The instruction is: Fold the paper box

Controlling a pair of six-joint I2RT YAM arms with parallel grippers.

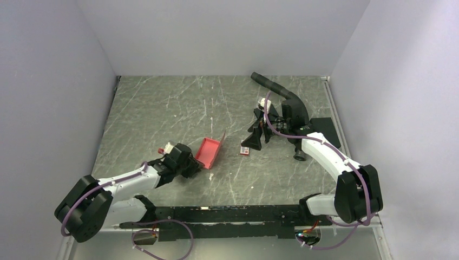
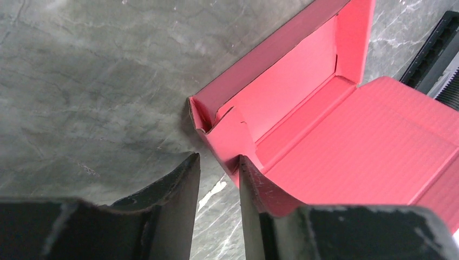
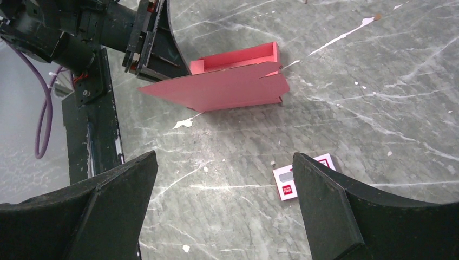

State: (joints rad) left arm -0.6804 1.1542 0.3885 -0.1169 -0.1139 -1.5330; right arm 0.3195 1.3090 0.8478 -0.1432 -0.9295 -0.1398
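Your left gripper (image 1: 190, 161) sits low at the near-left end of the paper box (image 1: 210, 150). In the left wrist view its fingers (image 2: 181, 200) stand with only a narrow gap, and bare table (image 1: 162, 103) shows through it. The box's folded corner flap lies just beside the inner edge of one fingertip; you cannot tell whether it touches the cardboard.

The box rests near the middle of the table, between your two grippers. It is partly formed: one long wall stands up, a short end wall meets it at the corner, and a wide panel is tilted up off the table.

Just right of the box lies a small red-and-white card (image 1: 244, 151). Your right gripper (image 1: 258, 135) hangs above and beyond that card, its jaws spread wide and holding nothing. A black flat pad (image 1: 329, 130) lies at the table's right edge.
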